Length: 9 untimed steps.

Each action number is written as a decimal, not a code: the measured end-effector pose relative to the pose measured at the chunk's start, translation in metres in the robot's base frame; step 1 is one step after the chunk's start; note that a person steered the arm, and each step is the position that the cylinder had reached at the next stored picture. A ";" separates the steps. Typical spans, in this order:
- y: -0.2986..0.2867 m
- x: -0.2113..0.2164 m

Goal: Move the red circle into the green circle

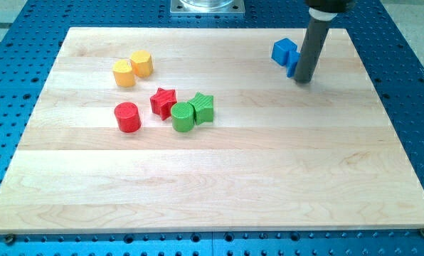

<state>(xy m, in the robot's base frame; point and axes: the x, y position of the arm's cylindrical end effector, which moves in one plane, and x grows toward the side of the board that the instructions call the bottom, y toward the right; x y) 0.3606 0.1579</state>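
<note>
The red circle point(127, 117) stands left of centre on the wooden board point(219, 185). The green circle point(183, 117) stands to its right, a small gap apart. A red star point(163, 102) sits just above and between them, touching the green circle. A green star point(203, 107) touches the green circle's right side. My tip point(304, 79) is far off at the view's upper right, right beside a blue block point(286, 55), well away from the red and green circles.
Two yellow blocks point(124, 73) point(141, 64) sit together at the upper left of the board. A blue perforated table point(411, 85) surrounds the board. A metal mount point(207, 6) shows at the view's top.
</note>
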 end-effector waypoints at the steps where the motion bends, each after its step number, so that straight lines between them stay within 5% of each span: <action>1: -0.101 -0.001; 3: -0.259 0.029; 5: -0.339 0.070; 6: -0.347 0.094; 9: -0.219 0.073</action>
<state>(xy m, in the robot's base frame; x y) 0.4336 -0.0610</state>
